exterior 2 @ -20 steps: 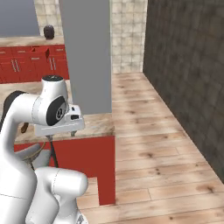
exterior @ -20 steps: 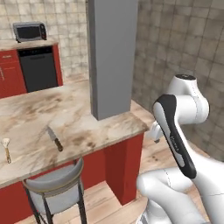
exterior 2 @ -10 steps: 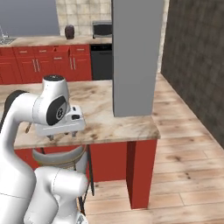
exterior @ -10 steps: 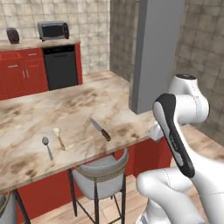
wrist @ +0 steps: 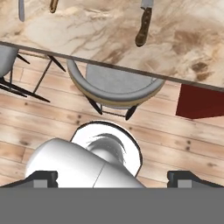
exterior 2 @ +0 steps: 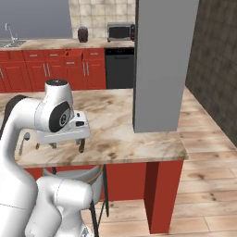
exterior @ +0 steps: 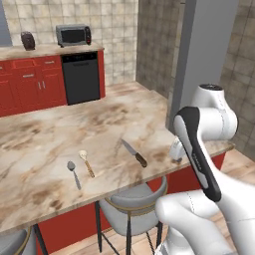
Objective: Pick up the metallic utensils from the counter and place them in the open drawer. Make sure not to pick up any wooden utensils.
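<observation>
1. Step in hand: the approach. Nothing is grasped; the arm is folded close to its body at the edge of the surface (exterior: 45, 149), and all three utensils lie on the beige marbled top.

2. The tool (wrist: 113, 177) sits at the bottom of the hand view with its two dark tips far apart, one at each lower corner: the jaws are spread wide and empty. It looks down over a grey stool (wrist: 114, 85) and plank floor, with the surface edge across the upper part of that frame.

3. Task things, left base view: the kitchen knife (exterior: 134, 153) lies centre frame, silver blade toward the upper left, dark handle toward the lower right. The grey metal spoon (exterior: 74, 174) lies lower left of centre. Just beside it, to the right, lies the wooden spoon (exterior: 86, 163), which is to be left alone.

4. In the hand view the knife handle (wrist: 143, 28) hangs from the top edge, right of centre; it is the nearest metal piece to the tool.

5. The open drawer shows in the right base view, in the top row of red cabinets along the back counter, left of the dishwasher.

6. Next move, as a judgement: carry the tool forward and up over the surface, then lower it across the knife handle. The grey spoon will need more care, since the wooden spoon lies close alongside.
</observation>
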### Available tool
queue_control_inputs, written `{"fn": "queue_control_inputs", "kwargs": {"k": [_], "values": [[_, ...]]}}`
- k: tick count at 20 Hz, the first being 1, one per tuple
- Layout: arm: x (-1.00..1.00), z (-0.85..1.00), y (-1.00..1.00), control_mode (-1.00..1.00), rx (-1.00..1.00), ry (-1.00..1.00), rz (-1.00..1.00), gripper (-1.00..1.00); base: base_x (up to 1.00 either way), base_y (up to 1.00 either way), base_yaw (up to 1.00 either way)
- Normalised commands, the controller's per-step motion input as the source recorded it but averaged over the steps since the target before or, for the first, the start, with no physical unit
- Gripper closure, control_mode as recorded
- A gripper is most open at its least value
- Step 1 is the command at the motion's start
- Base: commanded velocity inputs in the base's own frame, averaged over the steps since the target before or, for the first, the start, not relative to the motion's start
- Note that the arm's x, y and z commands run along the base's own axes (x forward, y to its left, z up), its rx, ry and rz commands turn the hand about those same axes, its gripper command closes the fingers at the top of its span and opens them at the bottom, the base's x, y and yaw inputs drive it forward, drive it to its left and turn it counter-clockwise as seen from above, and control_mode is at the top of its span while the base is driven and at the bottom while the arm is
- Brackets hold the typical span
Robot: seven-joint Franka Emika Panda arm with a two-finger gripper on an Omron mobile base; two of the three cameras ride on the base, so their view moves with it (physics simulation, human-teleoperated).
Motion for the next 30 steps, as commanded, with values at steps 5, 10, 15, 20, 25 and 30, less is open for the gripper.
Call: {"fn": "queue_control_inputs", "kwargs": {"k": [5,10,15,20,25,30], "values": [[0.00,0.00,0.00,1.00,0.00,0.00,0.00,-1.00,0.00,0.00,0.00],[0.00,0.00,0.00,1.00,0.00,0.00,0.00,-1.00,0.00,0.00,0.00],[0.74,0.00,0.23,-1.00,-0.12,0.38,0.07,-1.00,0.04,0.02,0.00],[1.00,0.00,0.26,-1.00,-0.11,0.51,0.18,-1.00,0.00,0.00,0.00],[1.00,-0.08,0.30,-1.00,-0.01,0.23,0.10,-1.00,0.00,0.00,0.00],[1.00,-0.54,0.53,-1.00,0.00,0.01,0.00,-1.00,0.00,0.00,0.00]]}}
